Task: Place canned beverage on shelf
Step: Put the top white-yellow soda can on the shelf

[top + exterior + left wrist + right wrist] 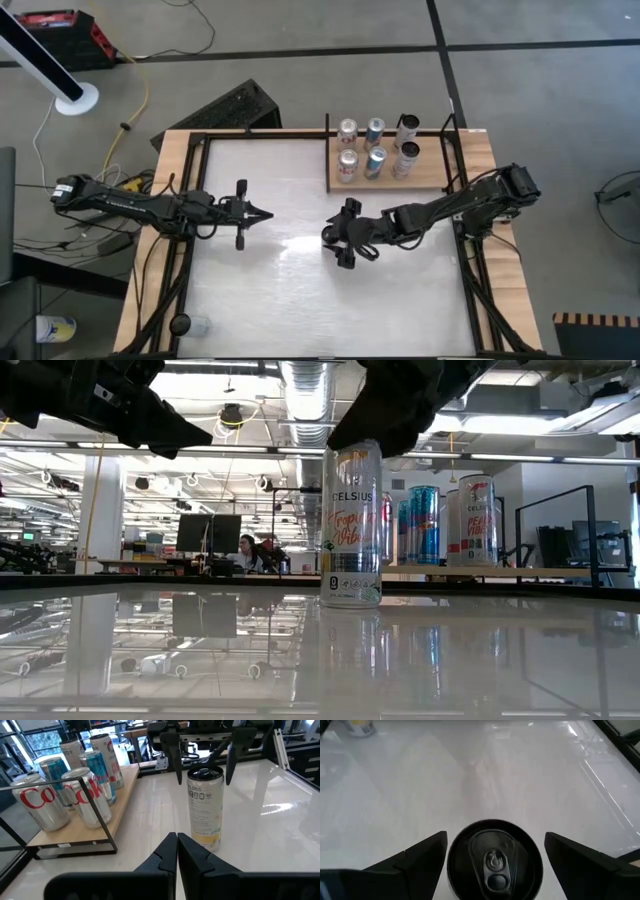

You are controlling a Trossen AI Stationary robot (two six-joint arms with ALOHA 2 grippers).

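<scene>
The right arm reaches in from the table's right edge toward its middle; the right gripper (343, 238) points down with fingers spread wide. The left arm stretches level from the left edge, its left gripper (266, 214) pinched closed, pointing toward the right arm.

Celsius can (205, 807) upright on table, right gripper (204, 757) straddling its top; left gripper (177, 854) closed.

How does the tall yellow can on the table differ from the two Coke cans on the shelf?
The yellow can is tall and slim; the Coke cans are shorter and wider. It stands on the white table; they stand on the wooden shelf beside other cans. It is pale yellow and white; they are silver with red lettering. The open right hand is above it, none near them. All stand upright.
</scene>
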